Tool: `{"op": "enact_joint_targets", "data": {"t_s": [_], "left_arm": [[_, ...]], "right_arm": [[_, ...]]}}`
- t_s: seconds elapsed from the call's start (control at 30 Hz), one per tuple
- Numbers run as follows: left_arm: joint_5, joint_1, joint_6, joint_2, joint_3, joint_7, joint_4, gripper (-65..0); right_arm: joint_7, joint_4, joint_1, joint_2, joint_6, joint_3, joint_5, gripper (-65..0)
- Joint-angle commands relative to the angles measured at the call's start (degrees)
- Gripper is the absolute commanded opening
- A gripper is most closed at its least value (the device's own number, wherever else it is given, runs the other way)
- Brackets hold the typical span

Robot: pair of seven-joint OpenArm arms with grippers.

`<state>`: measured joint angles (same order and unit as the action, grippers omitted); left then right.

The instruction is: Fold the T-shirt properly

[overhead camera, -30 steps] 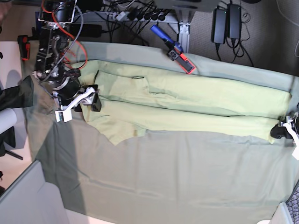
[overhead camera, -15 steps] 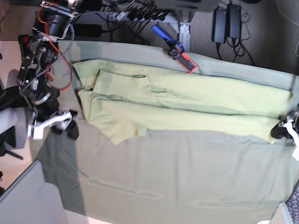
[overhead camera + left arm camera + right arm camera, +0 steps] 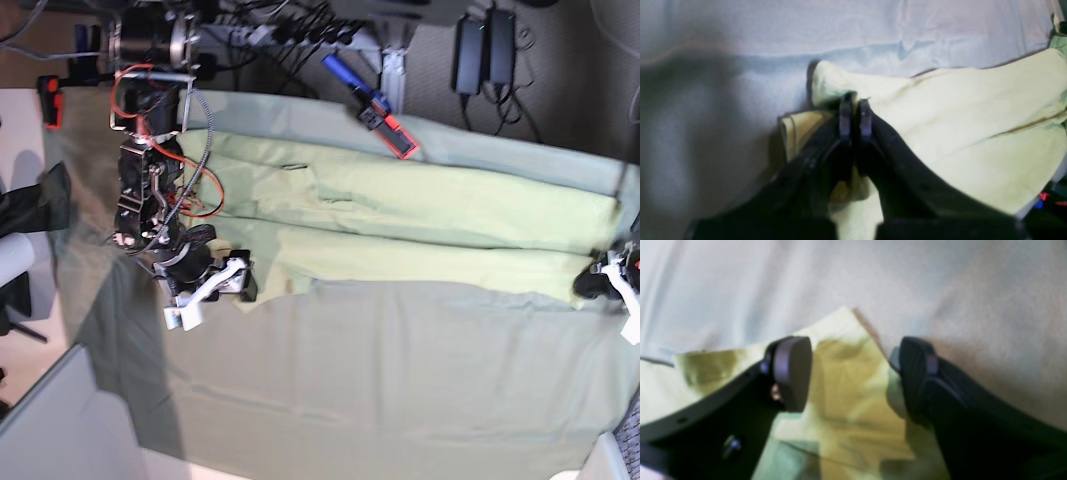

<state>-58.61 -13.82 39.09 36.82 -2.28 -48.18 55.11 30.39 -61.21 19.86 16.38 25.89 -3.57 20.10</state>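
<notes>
The light yellow-green T-shirt [image 3: 420,220] lies lengthwise on the grey-green table cloth [image 3: 400,380], folded into a long band. My left gripper [image 3: 598,282] sits at the shirt's right end. In the left wrist view the left gripper [image 3: 855,101] is shut, with the edge of the T-shirt [image 3: 957,116] pinched at its tips and bunched below. My right gripper [image 3: 225,285] is at the shirt's near left corner. In the right wrist view the right gripper [image 3: 855,373] stands open, and a corner of the T-shirt [image 3: 843,396] lies flat between its pads [image 3: 793,373].
A blue and red tool [image 3: 375,105] lies at the cloth's far edge. Power bricks [image 3: 485,50] and cables sit beyond the table. A dark object [image 3: 35,205] rests off the cloth's left edge. The right arm's red wires [image 3: 190,195] hang over the shirt's left end.
My right arm swung from the shirt's left end out to the left, then back in to the near left corner. The left gripper has stayed put, still shut.
</notes>
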Motion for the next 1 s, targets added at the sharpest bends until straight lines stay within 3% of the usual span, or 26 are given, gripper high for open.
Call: {"op": "enact_joint_targets", "data": {"t_s": [0.0,0.07,0.13,0.3,0.37,0.67,0.97], "left_arm": [[-0.94,-1.25,0.91,1.11,0.48,0.79,0.81,-65.0],[-0.96,-1.25,0.91,1.11,0.48,0.79,0.81,-65.0],[-0.94,-1.25,0.91,1.11,0.48,0.79,0.81,-65.0],[-0.94,-1.22,0.91,1.14,0.48,0.79,0.81,-65.0],[-0.94,-1.25,0.91,1.11,0.48,0.79,0.81,-65.0],[-1.01,-1.25,0.91,1.14,0.48,0.79,0.81,-65.0],[-1.44,-1.25,0.91,1.14,0.48,0.42,0.81,-65.0]], "right_arm": [[-0.52,-0.44,1.07,0.61,1.27,-0.04,0.37,-24.1],[-0.66,-0.44,0.94,0.61,1.11,-0.07,0.42,-24.3],[-0.66,-0.44,0.92,0.59,1.14,-0.07,0.48,-28.8],[-0.63,-0.50,0.92,0.59,1.14,-0.07,0.94,-59.0],[-0.63,-0.55,0.92,0.59,1.14,-0.07,1.05,-65.0],[0.66,-3.54,0.68,0.63,1.25,-0.11,3.10,-65.0],[5.53,-24.17,-7.74,0.79,1.33,-0.85,5.22,-65.0]]}}
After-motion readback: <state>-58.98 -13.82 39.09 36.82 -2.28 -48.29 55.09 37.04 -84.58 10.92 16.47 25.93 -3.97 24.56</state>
